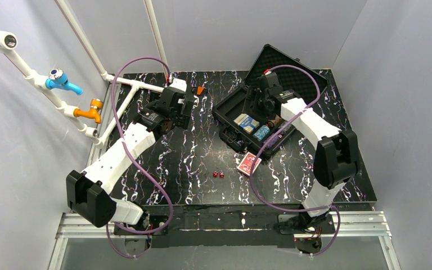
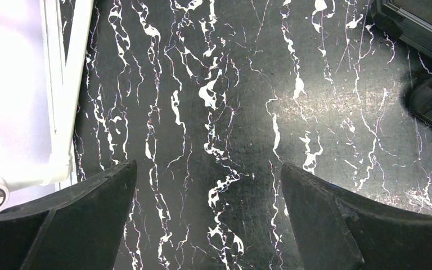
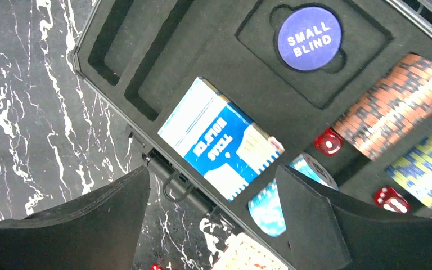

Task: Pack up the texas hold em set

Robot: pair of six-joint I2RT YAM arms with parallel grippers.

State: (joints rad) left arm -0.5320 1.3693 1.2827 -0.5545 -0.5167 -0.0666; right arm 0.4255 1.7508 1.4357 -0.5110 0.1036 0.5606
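The black case point(image 1: 223, 115) lies open at the back right, its foam lid point(image 1: 292, 64) tilted back. Inside it I see a blue card deck point(image 3: 219, 138), a "SMALL BLIND" button point(image 3: 309, 37), orange chips point(image 3: 396, 112), blue-yellow chips point(image 3: 427, 171), a light blue chip stack point(image 3: 270, 205) and two red dice point(image 3: 329, 142). My right gripper point(image 3: 212, 171) hangs open just above the blue deck and the case's near wall, holding nothing. A red deck point(image 1: 249, 163) and two red dice point(image 1: 218, 174) lie on the table in front of the case. My left gripper point(image 2: 209, 164) is open over bare table.
White pipe framing point(image 1: 138, 84) with blue and orange fittings runs along the left and back-left of the black marbled table point(image 1: 191, 152). The left arm hovers near that pipe. Grey walls enclose the table on three sides.
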